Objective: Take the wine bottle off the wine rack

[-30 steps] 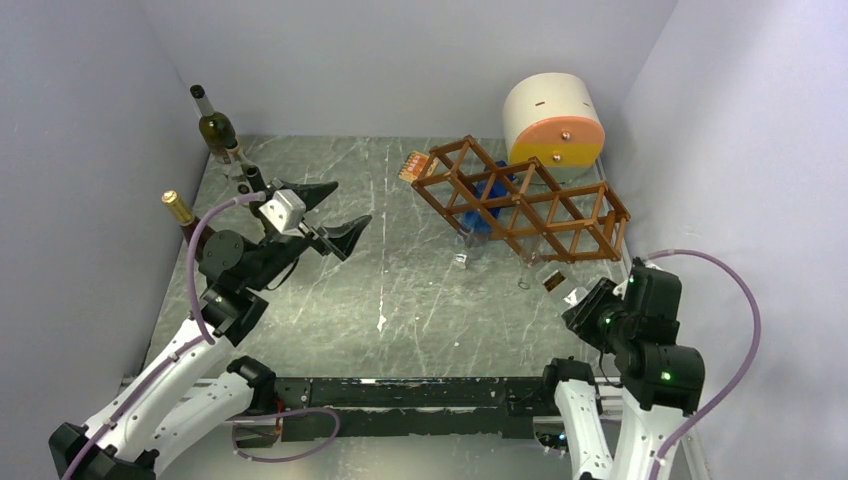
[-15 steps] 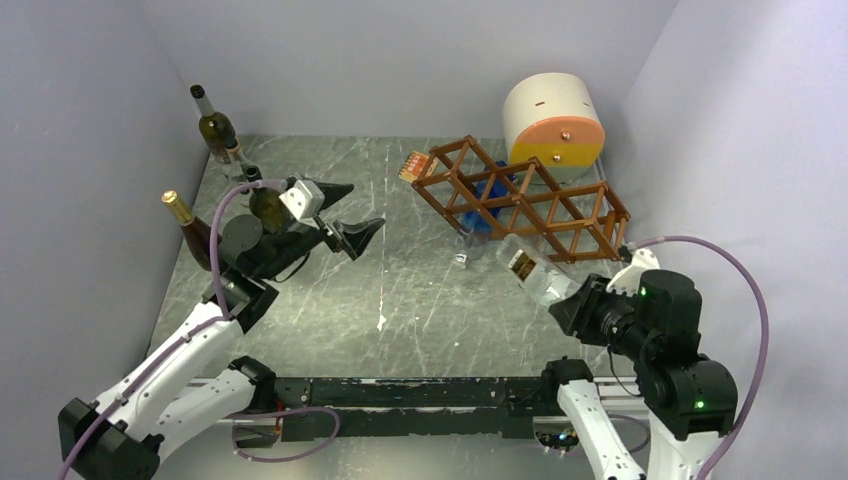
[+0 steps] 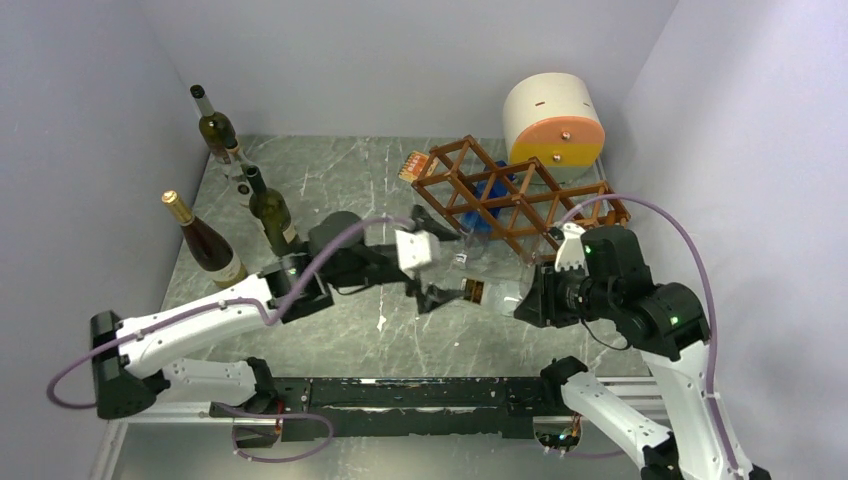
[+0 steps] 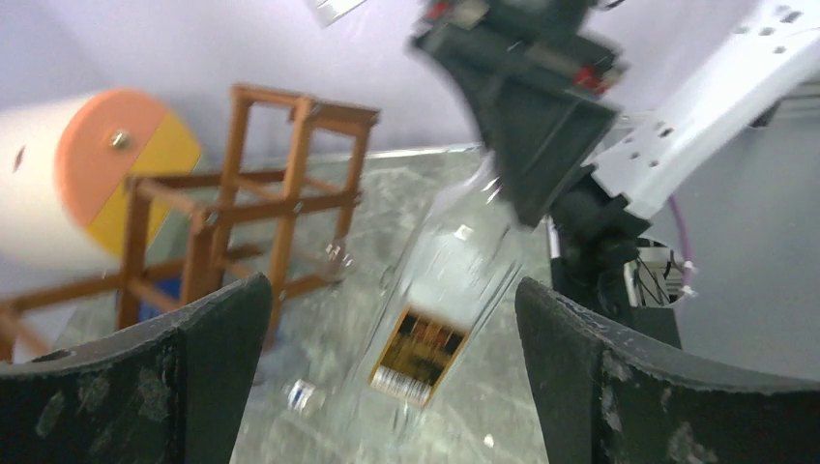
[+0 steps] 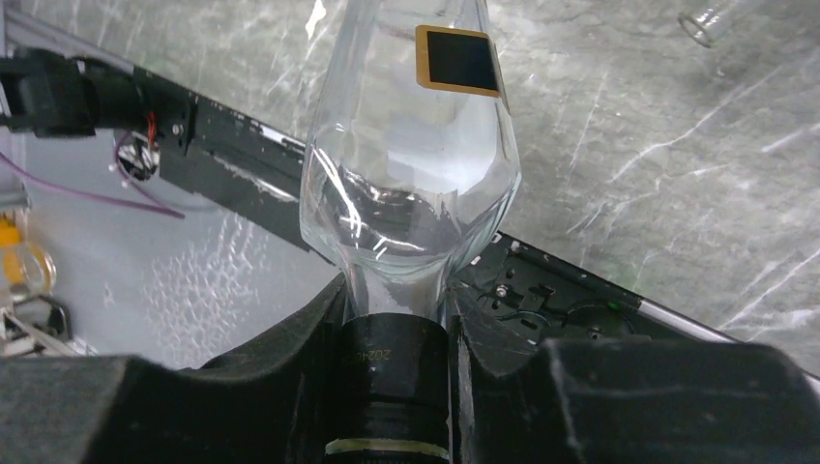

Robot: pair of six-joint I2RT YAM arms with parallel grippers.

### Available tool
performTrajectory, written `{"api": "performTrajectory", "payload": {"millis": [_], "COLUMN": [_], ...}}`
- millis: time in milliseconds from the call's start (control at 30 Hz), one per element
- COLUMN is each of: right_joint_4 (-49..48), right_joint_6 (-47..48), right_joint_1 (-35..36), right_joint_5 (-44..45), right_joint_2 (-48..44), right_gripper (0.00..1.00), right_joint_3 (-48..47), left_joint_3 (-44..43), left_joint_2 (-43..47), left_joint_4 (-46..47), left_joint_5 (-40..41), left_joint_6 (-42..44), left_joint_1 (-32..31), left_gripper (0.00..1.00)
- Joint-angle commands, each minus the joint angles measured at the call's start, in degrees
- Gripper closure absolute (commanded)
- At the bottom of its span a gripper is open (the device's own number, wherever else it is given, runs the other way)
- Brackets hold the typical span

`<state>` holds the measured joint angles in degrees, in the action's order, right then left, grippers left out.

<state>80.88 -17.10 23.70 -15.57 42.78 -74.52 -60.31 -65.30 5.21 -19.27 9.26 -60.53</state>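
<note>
Clear-glass wine bottle [image 3: 492, 294], dark gold-edged label: off rack, held by neck, tilted base down, just in front of wine rack [image 3: 521, 203]. Rack: reddish-brown open lattice, sq. cells, set diagonally.

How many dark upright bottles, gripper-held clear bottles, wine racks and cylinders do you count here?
Dark upright bottles: 3
Clear bottle in right gripper: 1
Wine rack: 1
Cream-and-orange cylinder: 1
Total: 6

Soft even light, wine bottle [image 4: 440, 290] motion-blurred
</note>
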Motion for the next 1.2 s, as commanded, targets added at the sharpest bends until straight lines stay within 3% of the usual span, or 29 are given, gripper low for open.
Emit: {"api": "performTrajectory", "payload": {"millis": [0, 133, 600, 733, 900, 933, 1033, 1167], "right_joint_4": [-8.14, -8.28, -8.11, -7.96, -7.61, -7.59, -8.3, -11.17], "right_joint_6": [0.84, 0.85, 0.68, 0.82, 2.58, 2.6, 1.88, -0.4], "right_joint_1": [4.12, 7.05, 11.21, 11.72, 11.83, 11.8, 11.77, 11.72], "right_joint_5": [-0.07, 0.76, 1.85, 1.94, 1.07, 1.31, 1.93, 3.53], "right_joint_2": [0.07, 0.06, -0.07, -0.15, 0.21, 0.38, 0.78, 0.85], "right_gripper": [1.0, 1.0, 1.0, 1.0, 1.0, 0.96, 0.69, 0.25], "right_joint_3": [-3.52, -2.96, -3.08, -2.91, -4.36, -4.66, -5.06, -5.03], "left_joint_3": [-10.75, -16.9, -19.49, -20.28, -18.23, -17.45, -15.32, -12.57], "left_joint_2": [-7.77, -15.07, -25.69, -26.97, -24.92, -24.04, -21.21, -18.23], "left_joint_4": [-12.19, -17.67, -13.4, -13.55, -10.4, -9.26, -7.32, -6.12], "left_joint_5": [6.35, 11.24, 22.18, 25.64, 28.03, 28.32, 28.04, 28.12], "left_joint_6": [11.92, 14.27, 17.88, 18.89, 19.05, 19.11, 18.61, 16.84], "left_joint_1": [-8.38, -12.33, -17.77, -18.28, -18.3, -18.3, -18.26, -17.88], "left_gripper": [0.01, 0.01, 0.0, 0.17, 0.74, 0.81, 0.91, 0.93]}}
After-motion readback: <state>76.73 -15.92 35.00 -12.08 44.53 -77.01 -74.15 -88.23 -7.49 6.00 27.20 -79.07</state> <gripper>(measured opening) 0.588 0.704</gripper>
